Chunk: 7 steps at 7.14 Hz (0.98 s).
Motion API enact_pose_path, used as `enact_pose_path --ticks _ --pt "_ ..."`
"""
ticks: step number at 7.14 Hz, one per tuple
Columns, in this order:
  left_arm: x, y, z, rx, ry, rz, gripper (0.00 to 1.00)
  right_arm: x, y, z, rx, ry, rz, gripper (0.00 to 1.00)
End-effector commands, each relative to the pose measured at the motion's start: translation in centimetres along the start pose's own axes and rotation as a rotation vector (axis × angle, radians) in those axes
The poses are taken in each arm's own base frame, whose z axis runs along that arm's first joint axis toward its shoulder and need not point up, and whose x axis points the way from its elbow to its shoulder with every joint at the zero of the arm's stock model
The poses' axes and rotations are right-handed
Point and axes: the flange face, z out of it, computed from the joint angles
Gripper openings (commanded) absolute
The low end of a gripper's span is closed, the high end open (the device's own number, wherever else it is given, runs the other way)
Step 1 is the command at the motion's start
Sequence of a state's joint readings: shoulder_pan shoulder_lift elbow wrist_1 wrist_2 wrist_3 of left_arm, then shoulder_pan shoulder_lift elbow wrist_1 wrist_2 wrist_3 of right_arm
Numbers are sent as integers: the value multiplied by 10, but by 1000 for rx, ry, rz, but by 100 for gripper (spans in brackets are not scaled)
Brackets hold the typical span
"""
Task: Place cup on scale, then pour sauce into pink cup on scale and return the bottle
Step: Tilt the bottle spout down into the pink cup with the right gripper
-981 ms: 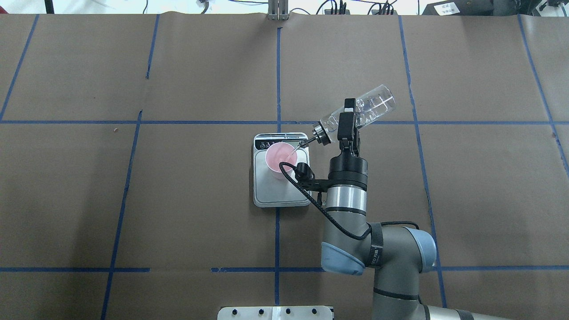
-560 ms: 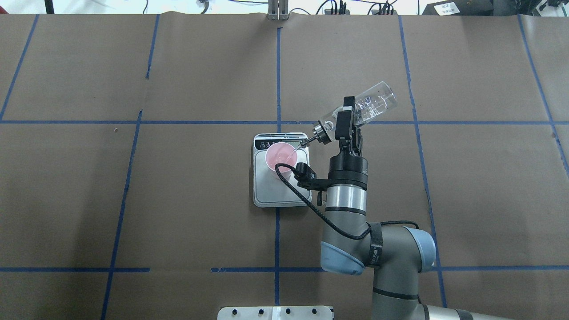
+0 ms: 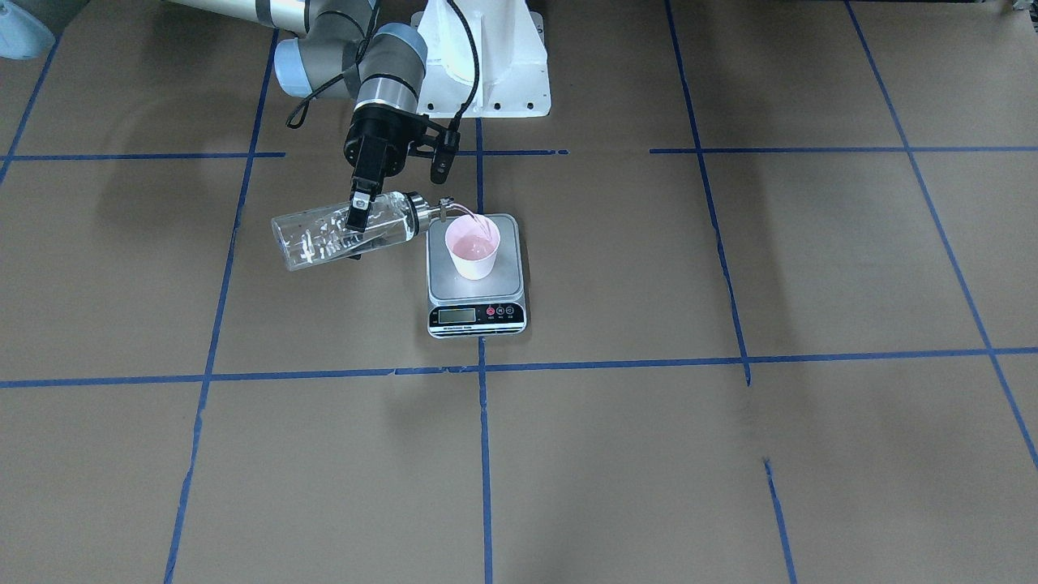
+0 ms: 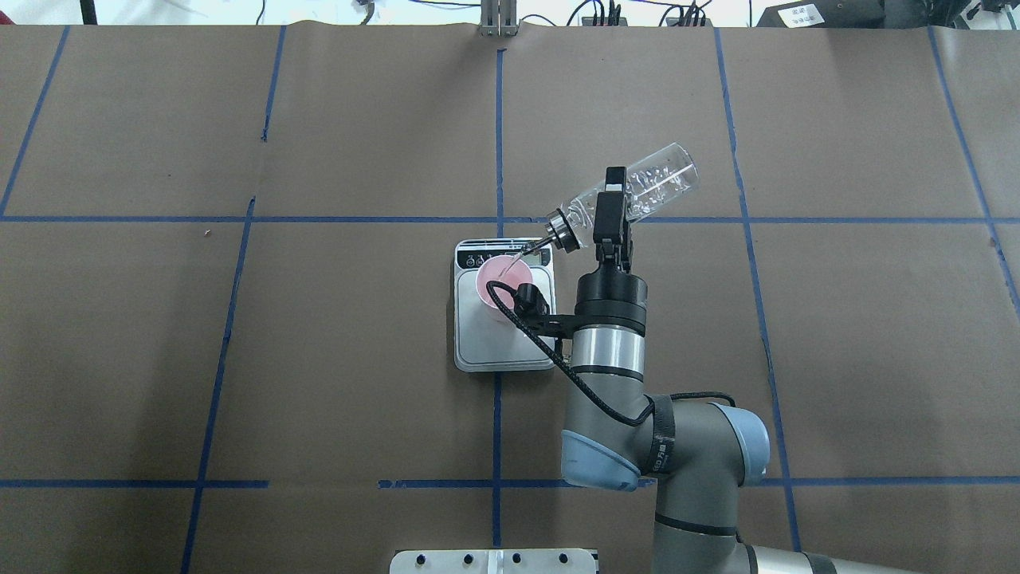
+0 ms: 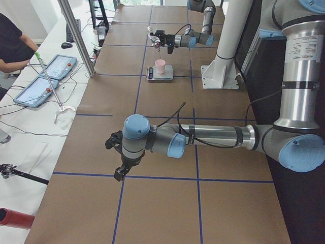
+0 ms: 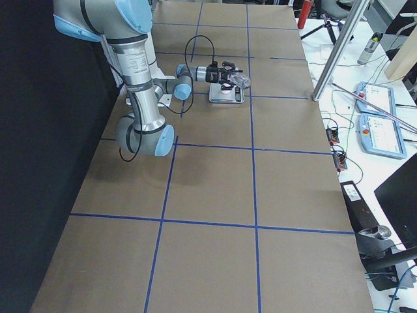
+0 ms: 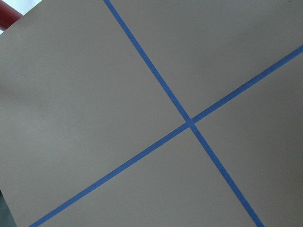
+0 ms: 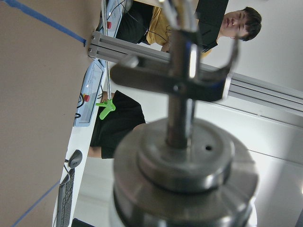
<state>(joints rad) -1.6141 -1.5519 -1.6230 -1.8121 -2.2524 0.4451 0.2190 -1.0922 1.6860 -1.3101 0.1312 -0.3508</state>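
Observation:
The pink cup stands upright on the silver scale, toward the plate's display end, with liquid inside. My right gripper is shut on the clear glass bottle, just behind its silver cap. The bottle is tilted with its spout down, over the cup's rim. A thin stream of clear sauce runs from spout to cup. My left gripper hangs low over bare table far from the scale, showing only in the exterior left view, so I cannot tell its state.
The robot's white base stands behind the scale. Blue tape lines cross the brown table cover. A person sits beside teach pendants along the far table edge, behind an aluminium post.
My right arm has shifted a little to the left and away from the robot, carrying the tilted bottle with it. The spout now sits over the cup's far rim.

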Motion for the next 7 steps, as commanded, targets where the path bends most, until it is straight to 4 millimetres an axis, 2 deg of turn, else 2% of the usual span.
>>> enact_pose_path --ticks 1,7 --pt "0 -2 -6 10 -8 3 100 -2 -1 1 7 -26 87 0" --pt "5 -7 -15 23 -14 13 100 -10 2 4 13 -121 385 0"
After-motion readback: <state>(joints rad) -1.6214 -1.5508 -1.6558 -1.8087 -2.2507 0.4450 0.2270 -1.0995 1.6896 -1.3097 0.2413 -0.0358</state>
